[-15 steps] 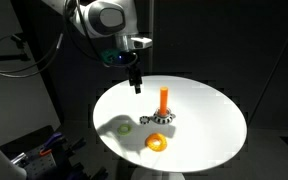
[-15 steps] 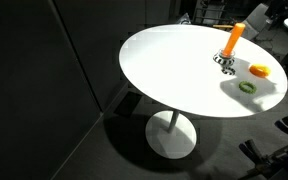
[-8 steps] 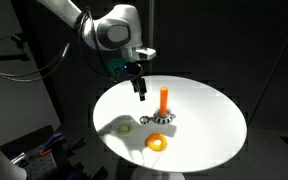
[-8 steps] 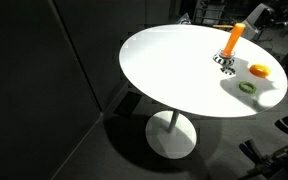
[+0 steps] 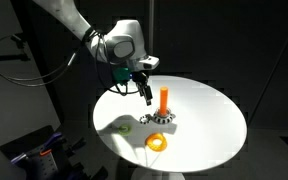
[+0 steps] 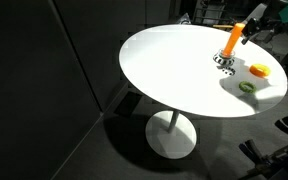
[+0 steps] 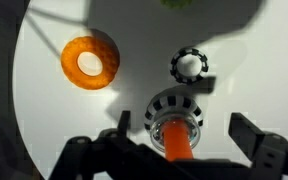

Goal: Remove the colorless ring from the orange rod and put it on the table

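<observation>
The orange rod (image 5: 164, 99) (image 6: 232, 39) stands upright on the round white table (image 5: 209, 110) (image 6: 169, 70). In the wrist view the orange rod (image 7: 177, 140) appears between my fingers. A see-through, dark-flecked ring, the colorless ring (image 7: 174, 106), sits low around the rod at its foot (image 5: 162, 120). My gripper (image 7: 184, 135) is open with both fingers near the rod's top, touching nothing. In an exterior view my gripper (image 5: 147, 94) hangs close beside the rod's top; it also shows in an exterior view (image 6: 247, 33).
A second small dark-flecked ring (image 7: 189, 66) (image 5: 144, 121) lies on the table beside the foot. A yellow-orange ring (image 7: 89, 62) (image 5: 158, 142) (image 6: 258, 70) and a green ring (image 5: 125, 127) (image 6: 247, 87) lie nearer the table's edge. The surroundings are dark.
My gripper has moved down and sideways toward the orange rod, from well away from it to right beside its top. The rings and rod have not moved.
</observation>
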`<state>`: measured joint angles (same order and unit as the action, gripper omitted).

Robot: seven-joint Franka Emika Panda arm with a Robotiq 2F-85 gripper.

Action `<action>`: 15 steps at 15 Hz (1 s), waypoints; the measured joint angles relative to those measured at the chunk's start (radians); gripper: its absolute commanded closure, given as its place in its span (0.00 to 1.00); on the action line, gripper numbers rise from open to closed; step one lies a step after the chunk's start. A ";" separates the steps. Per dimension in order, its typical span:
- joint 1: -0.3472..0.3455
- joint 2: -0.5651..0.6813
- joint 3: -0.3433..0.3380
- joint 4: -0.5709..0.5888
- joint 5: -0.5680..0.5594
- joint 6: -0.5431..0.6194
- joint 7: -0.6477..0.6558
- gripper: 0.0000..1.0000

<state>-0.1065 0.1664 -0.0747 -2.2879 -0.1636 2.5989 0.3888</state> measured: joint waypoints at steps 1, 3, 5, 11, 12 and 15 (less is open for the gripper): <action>0.005 0.018 -0.006 0.009 0.000 0.016 0.000 0.00; 0.016 0.054 -0.019 0.029 0.000 0.043 0.001 0.00; 0.028 0.090 -0.035 0.052 0.000 0.071 0.001 0.00; 0.056 0.188 -0.068 0.121 0.014 0.131 0.002 0.00; 0.063 0.202 -0.071 0.133 0.017 0.139 0.002 0.00; 0.087 0.242 -0.085 0.159 0.020 0.167 0.003 0.00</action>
<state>-0.0194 0.4083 -0.1599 -2.1289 -0.1436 2.7664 0.3916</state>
